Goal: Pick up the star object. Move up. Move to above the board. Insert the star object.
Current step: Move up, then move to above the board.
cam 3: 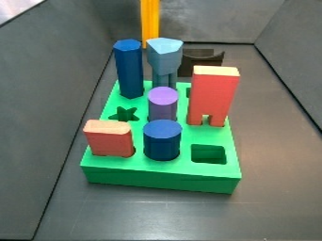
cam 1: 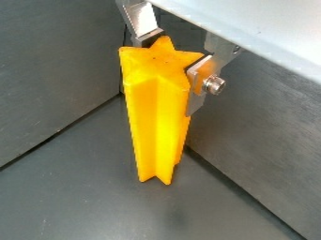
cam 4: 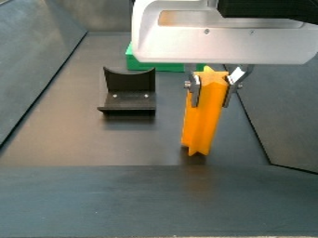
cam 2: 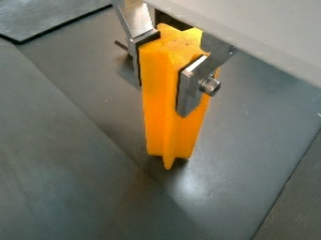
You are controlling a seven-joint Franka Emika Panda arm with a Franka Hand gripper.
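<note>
The star object, a tall orange-yellow ridged prism, stands upright between my gripper's silver fingers. The gripper is shut on its upper part in both wrist views. In a side view the gripper holds the star object with its lower end at or just above the dark floor; I cannot tell which. The green board lies apart from it, with an open star hole and an open square hole. The star object's lower part shows behind the board.
On the board stand a dark blue hexagonal column, a red arch block, a light blue block, a purple cylinder, a blue cylinder and a salmon block. The fixture stands between board and gripper.
</note>
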